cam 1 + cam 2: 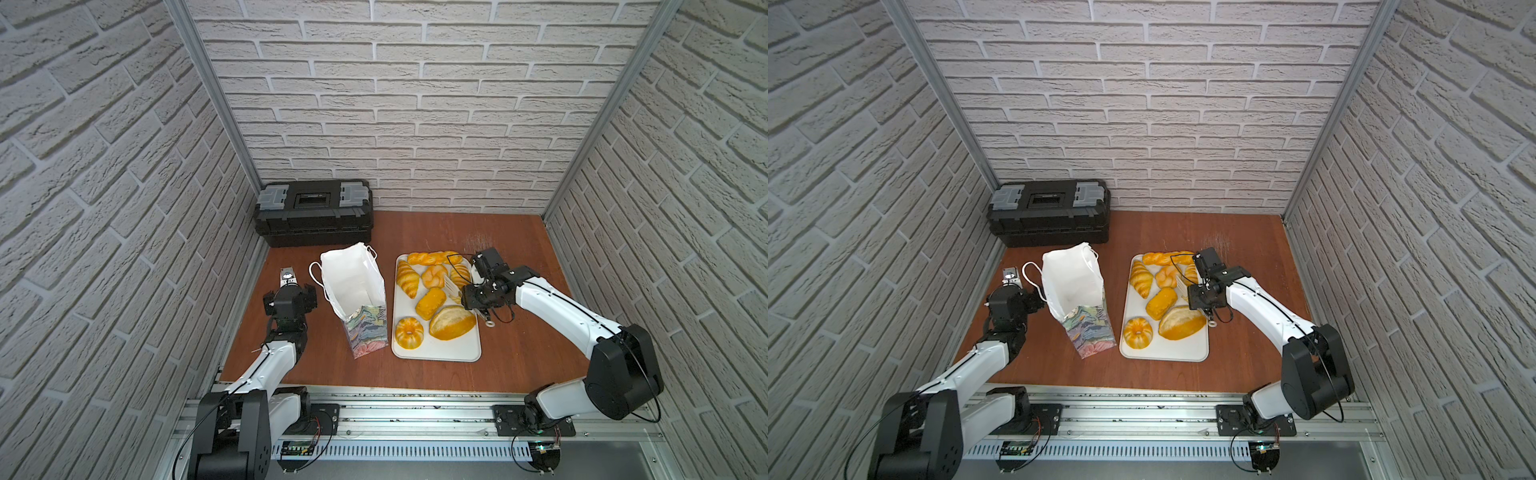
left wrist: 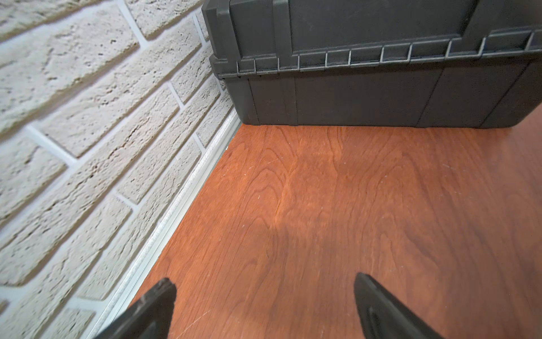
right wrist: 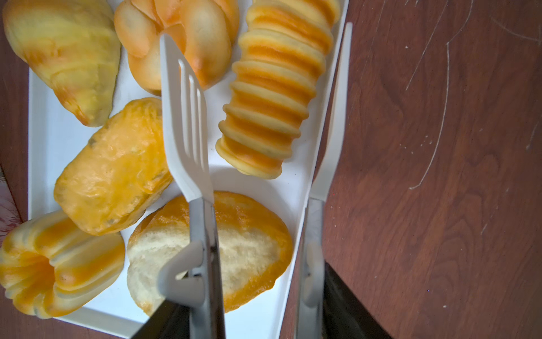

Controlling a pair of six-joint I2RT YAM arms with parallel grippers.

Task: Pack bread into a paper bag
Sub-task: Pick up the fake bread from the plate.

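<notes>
Red-brown wood-grain tabletop point(image 1: 457, 374), scratched beside the white tray point(image 1: 436, 353). White faux-brick walls point(image 1: 415, 104) on three sides. Black toolbox point(image 1: 316, 212) in the far left corner. Paper bag point(image 1: 353, 278) upright and open-mouthed, just left of the tray. Bread point(image 1: 431, 303), seven pieces, on the tray. Right gripper point(image 1: 469, 297): white tongs point(image 3: 184, 117) apart, straddling the ridged roll point(image 3: 272, 97). Left gripper point(image 2: 265, 286): fingers apart above the tabletop.
</notes>
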